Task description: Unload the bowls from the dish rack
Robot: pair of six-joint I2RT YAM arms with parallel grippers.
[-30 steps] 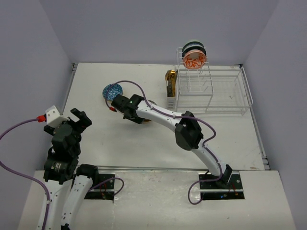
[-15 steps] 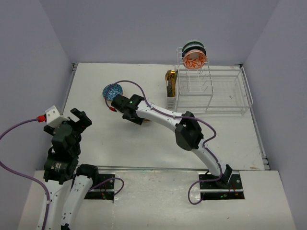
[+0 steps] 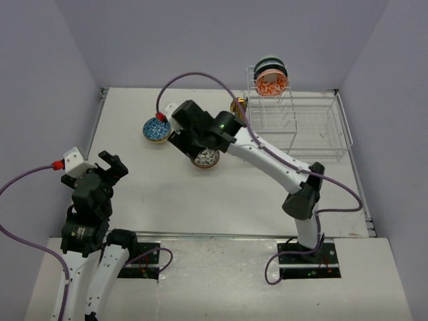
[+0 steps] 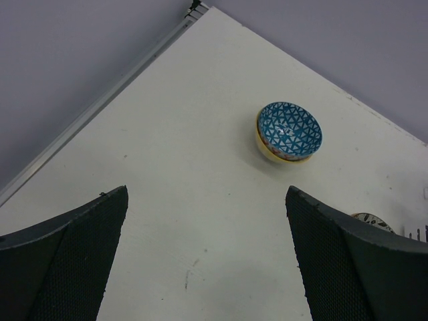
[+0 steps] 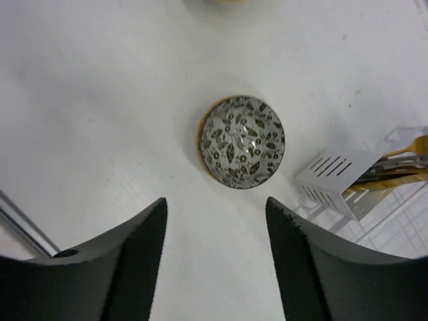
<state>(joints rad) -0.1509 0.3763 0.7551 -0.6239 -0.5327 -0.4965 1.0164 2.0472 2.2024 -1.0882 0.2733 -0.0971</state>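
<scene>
Looking down between the spread, empty jaws of the right gripper (image 5: 215, 214) at a grey leaf-patterned bowl (image 5: 242, 142) upright on the table (image 5: 100, 100) near the dish rack (image 3: 321, 130). Facing a blue-patterned bowl (image 4: 289, 130) with the jaws of the left gripper (image 4: 206, 194) wide apart. On edge in the rack's slots, an orange-red bowl (image 3: 271, 83).

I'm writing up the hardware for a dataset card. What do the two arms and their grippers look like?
The left arm and right arm are white links with black joint housings, each trailing a purple cable to a white wrist block with a red plug. The right shows a green light. The left gripper and right gripper have broad dark grey fingers, the left's mesh-textured.
</scene>
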